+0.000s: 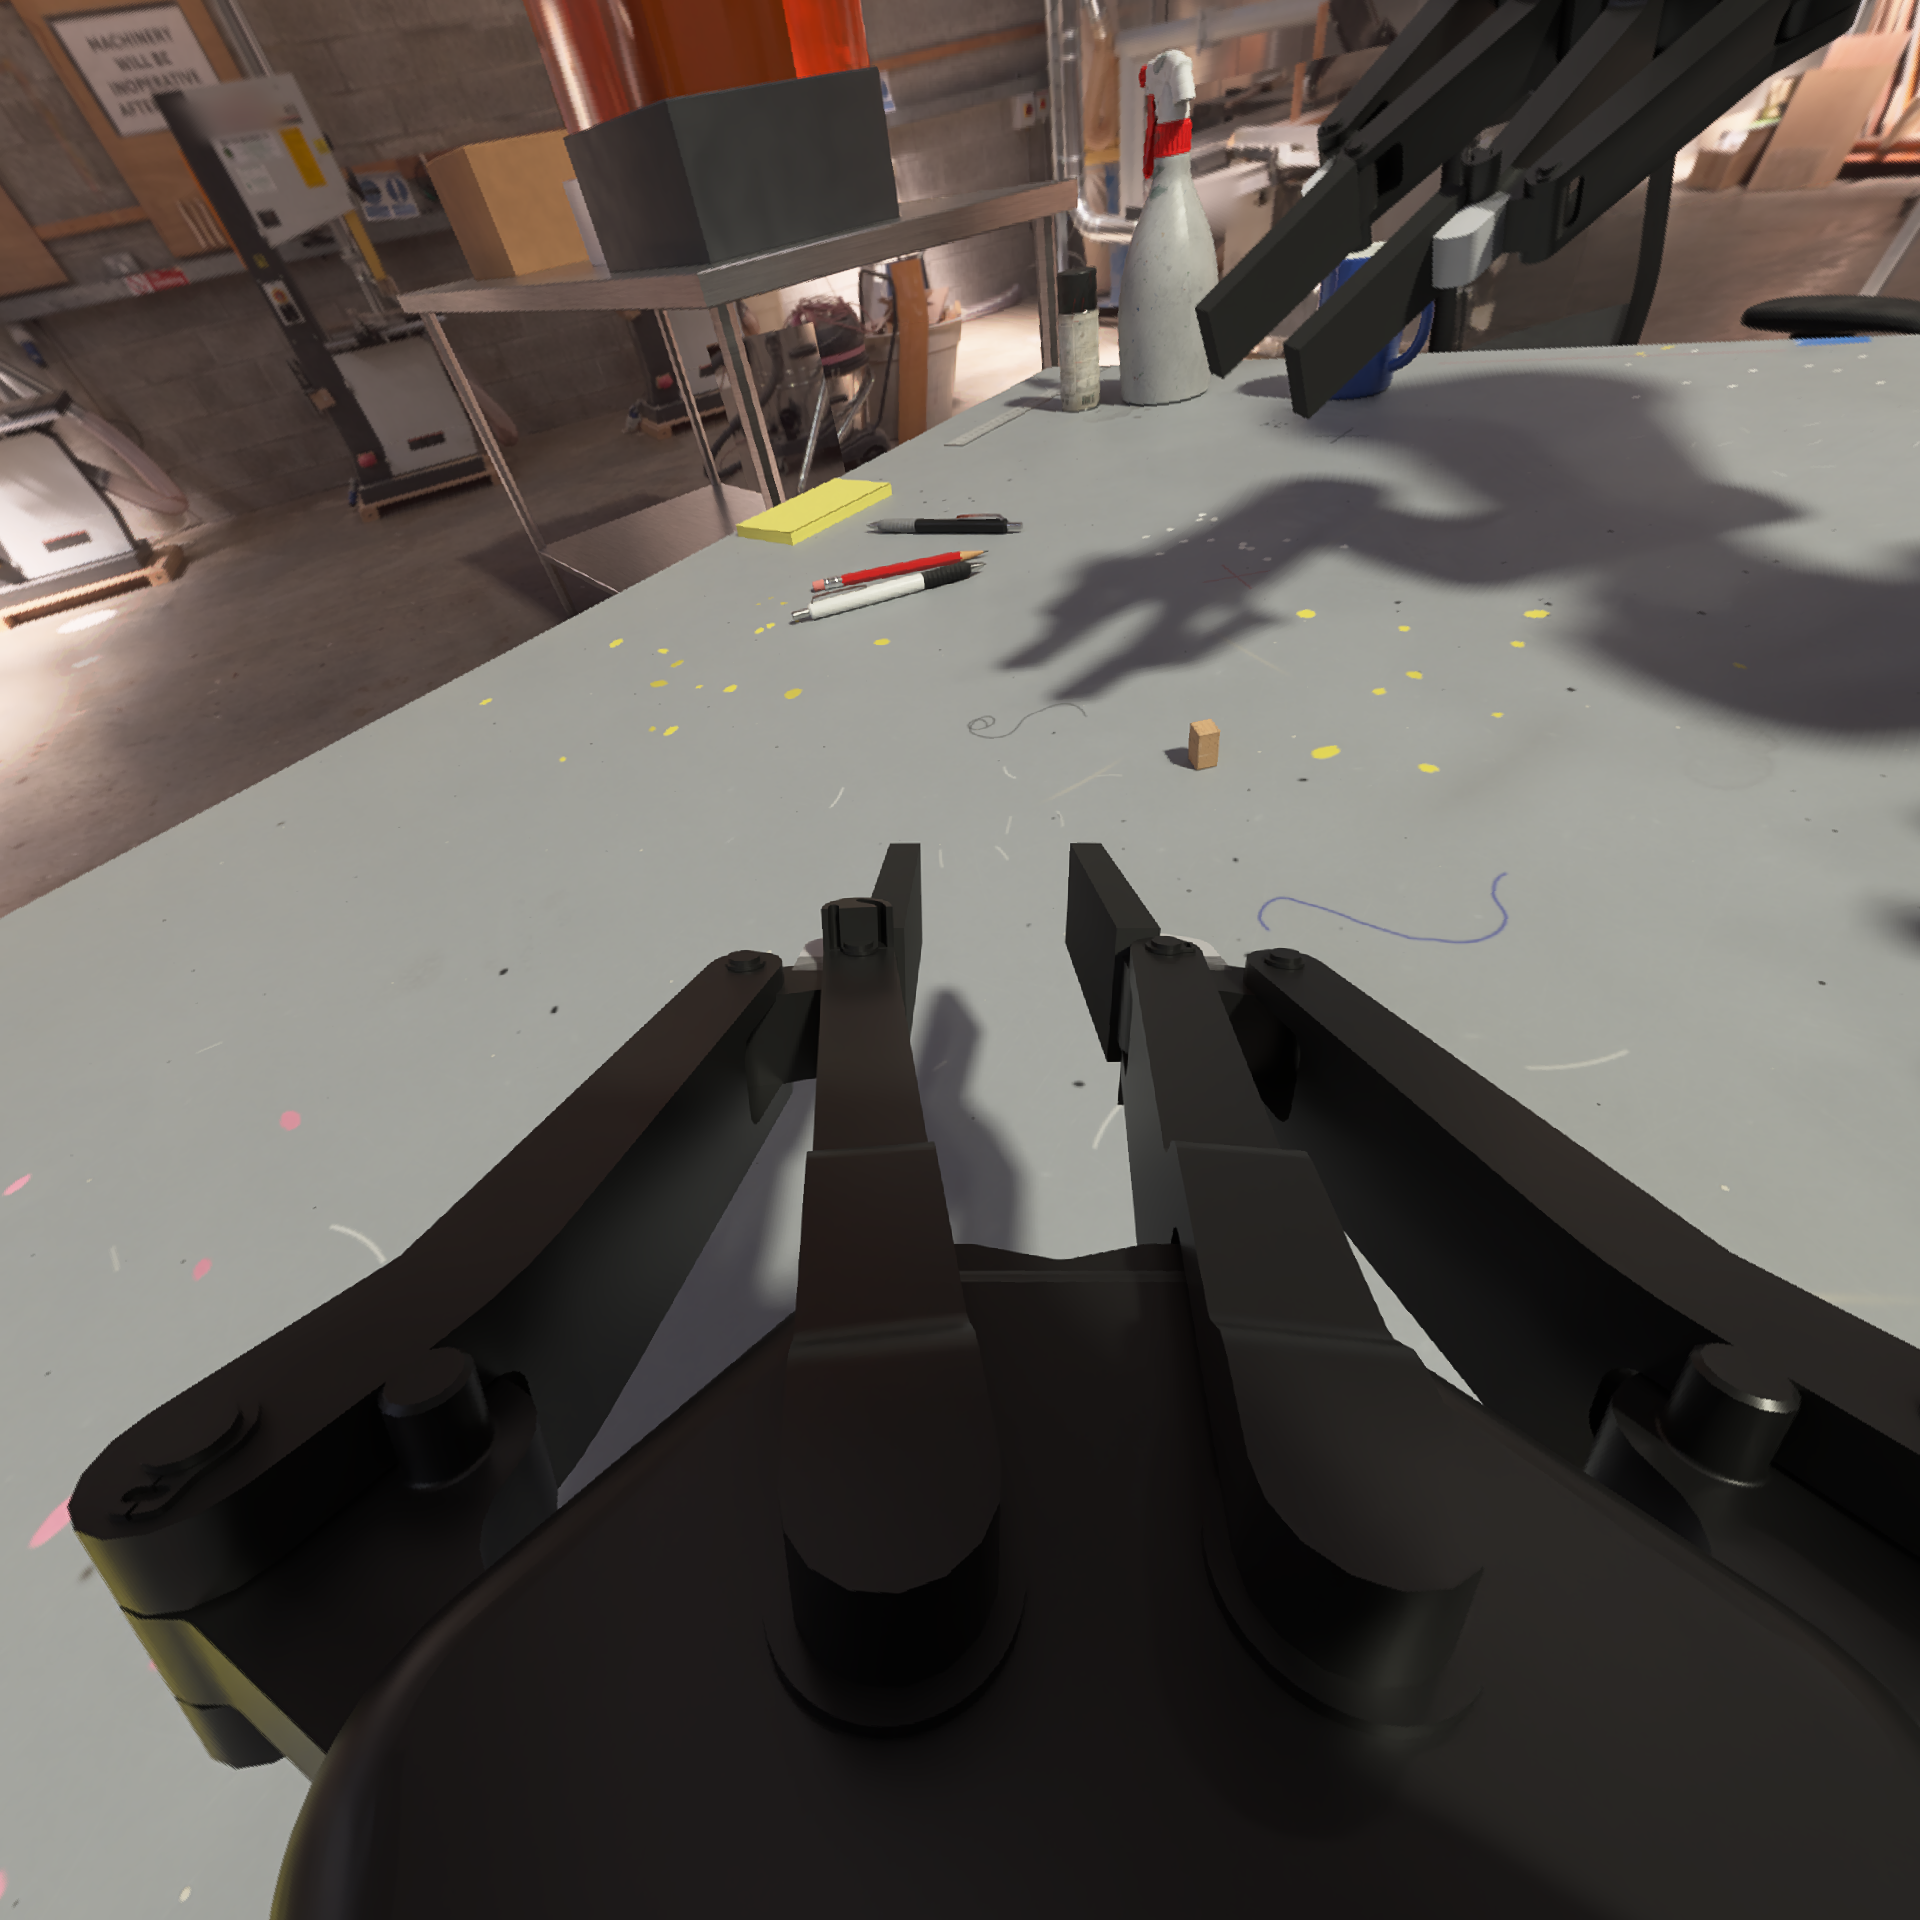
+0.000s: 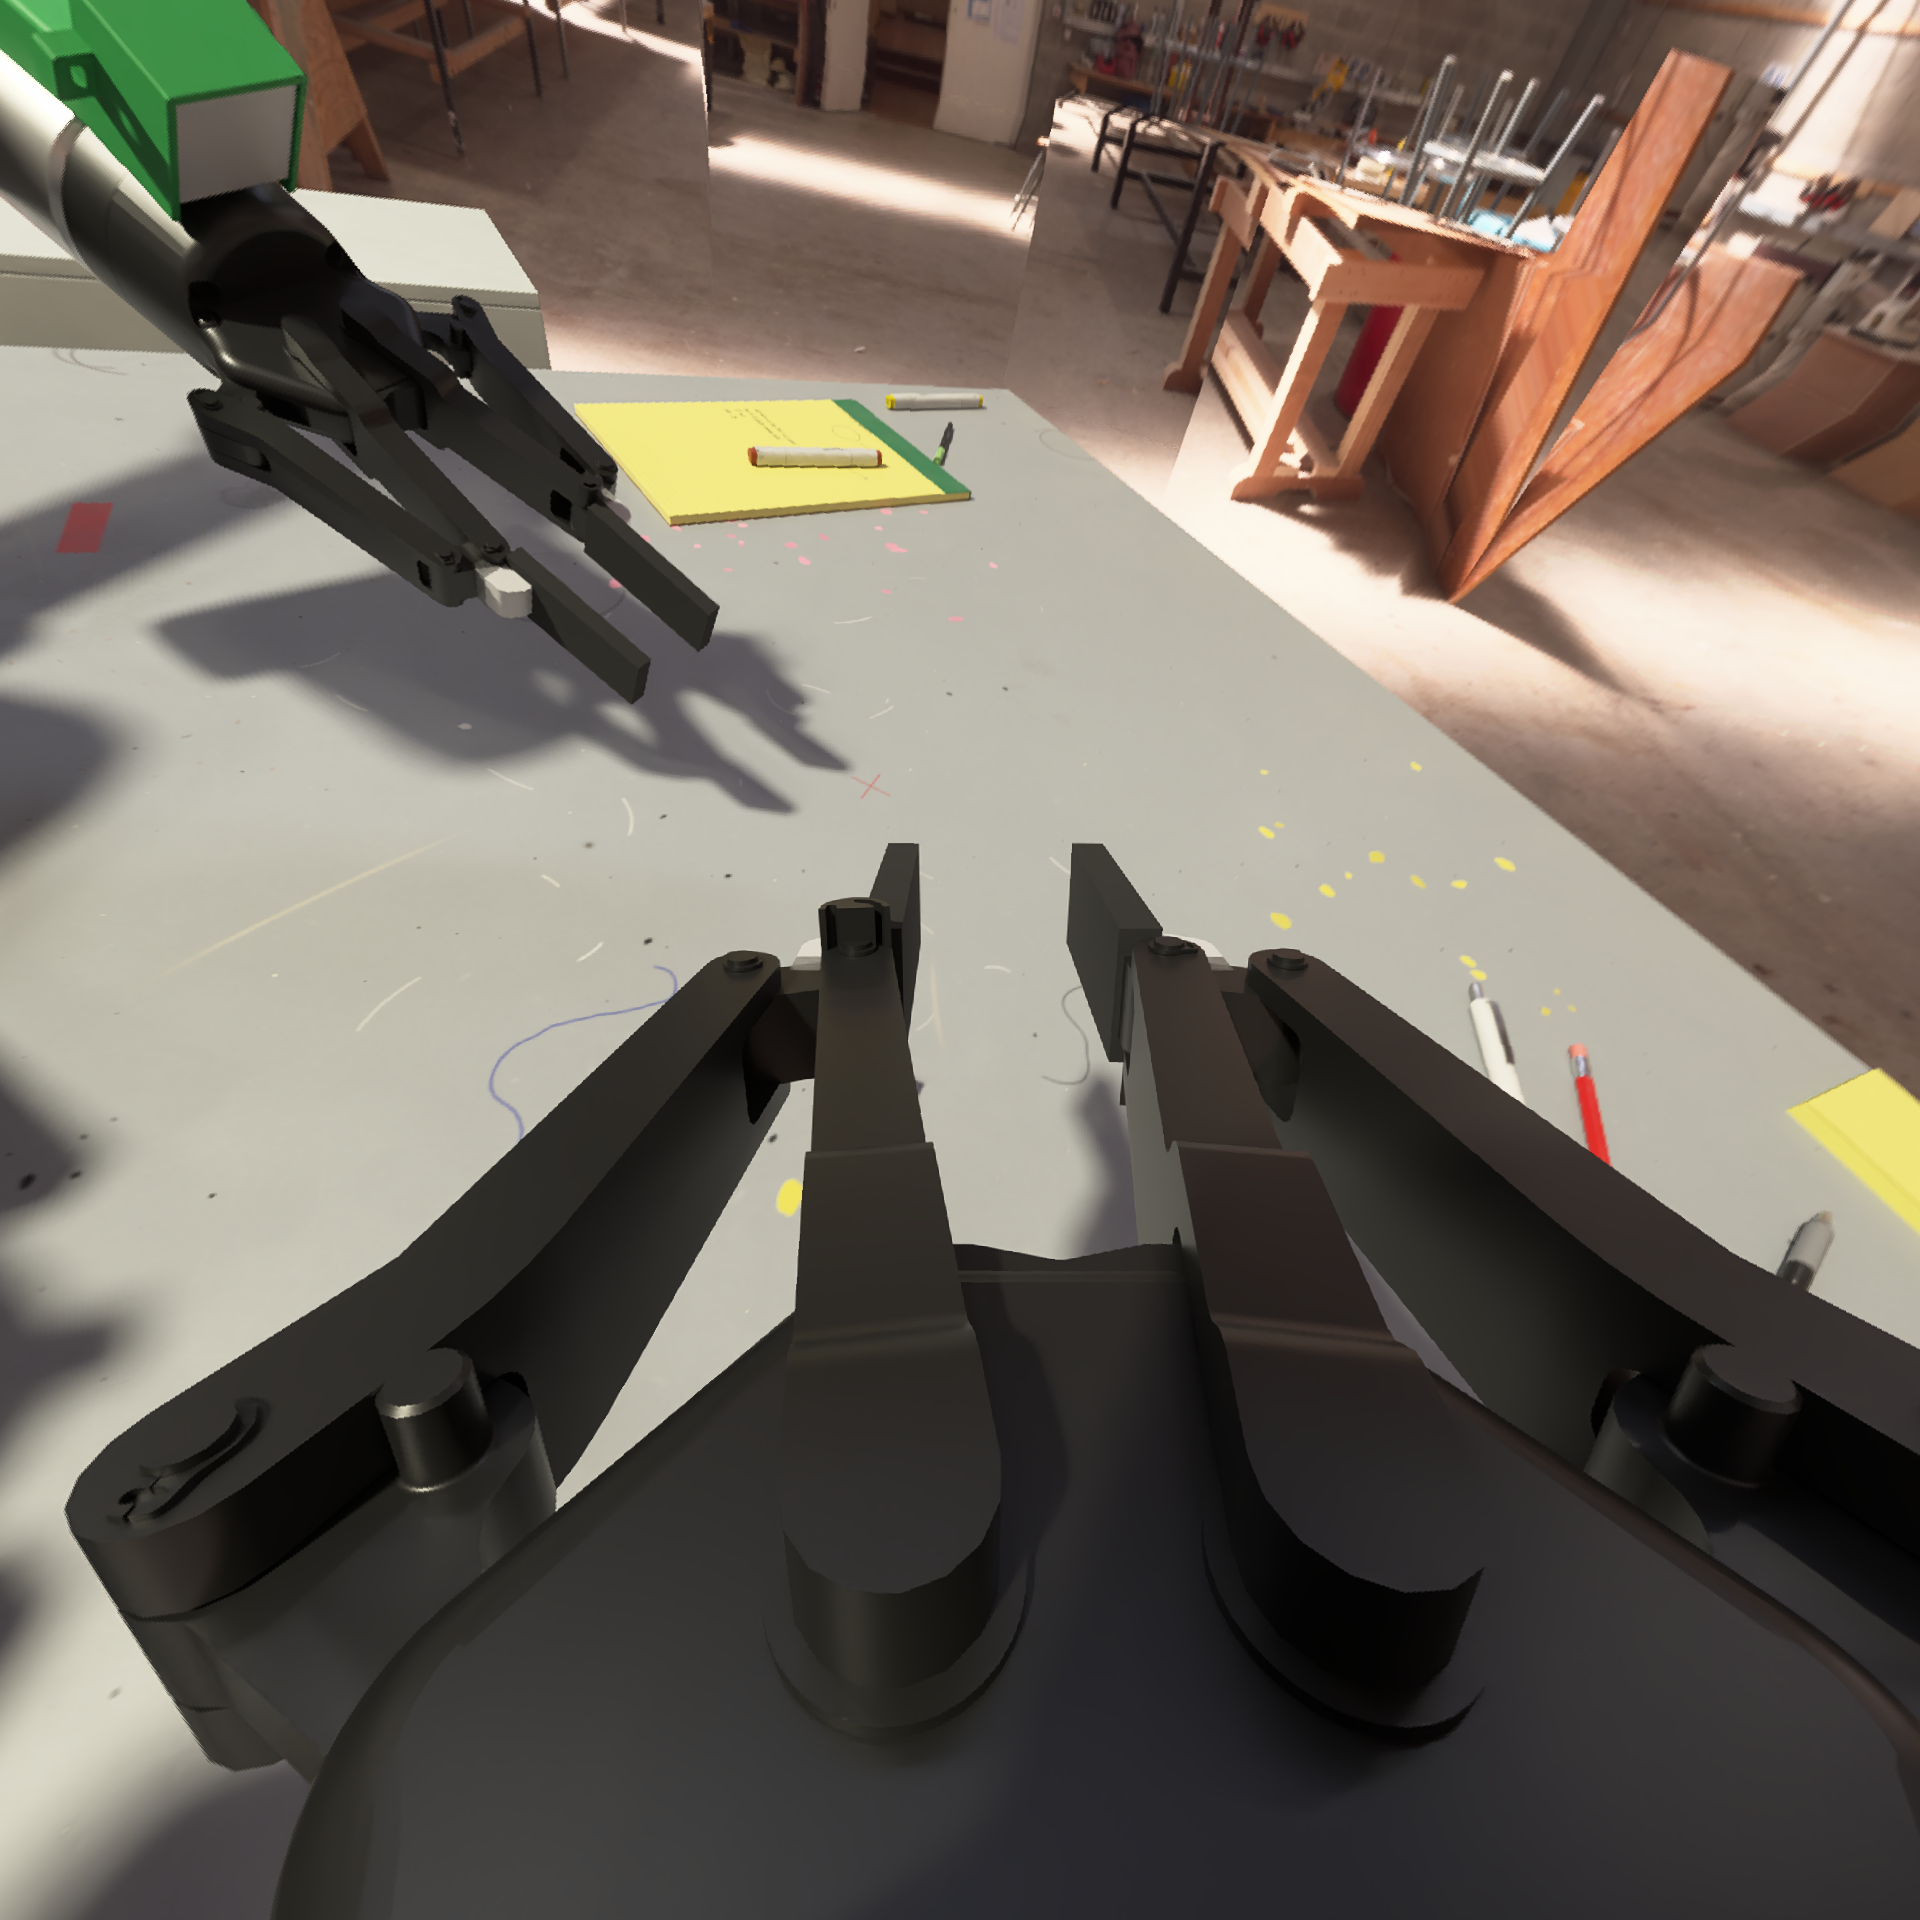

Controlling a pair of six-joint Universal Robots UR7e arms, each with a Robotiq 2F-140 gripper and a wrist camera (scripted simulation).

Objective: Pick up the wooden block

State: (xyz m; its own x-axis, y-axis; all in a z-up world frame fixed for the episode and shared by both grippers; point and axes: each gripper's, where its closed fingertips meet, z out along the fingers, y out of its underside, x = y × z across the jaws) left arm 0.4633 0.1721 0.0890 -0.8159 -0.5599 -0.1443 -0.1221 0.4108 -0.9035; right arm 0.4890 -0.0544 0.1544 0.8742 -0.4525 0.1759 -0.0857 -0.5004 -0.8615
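Hovering above the grey table (image 1: 436,935), the left gripper (image 1: 994,862) is pointing fwd and down w/ its fingers apart and nothing between them. The wooden block (image 1: 1203,744) is standing upright on the table ahead of the fingertips and offset to their right, well clear of both pads; no contact yet. The gap is looking wider than the block, so the spread is presumably being kept ready for a straddle grasp.

The right gripper (image 1: 1262,358) is hanging in the air beyond the block, far side, jaws likewise parted and empty, tips angled down toward the table. In the right wrist view its own fingertips (image 2: 994,862) are showing the same open gap over bare tabletop; the block is not visible there, prob. hidden below the gripper body.

Clutter is sitting away from the approach line: pens and a pencil (image 1: 899,584) plus a yellow pad (image 1: 814,510) ahead-left of the left gripper; spray bottle (image 1: 1166,249), small can (image 1: 1077,338) and blue mug (image 1: 1377,343) at the far edge.

Judgement: approach phase, task barely begun. Next move is calling for a shift right and fwd, then descent. Risk: the block is small and light, so an off-centre pad is likely tipping it.
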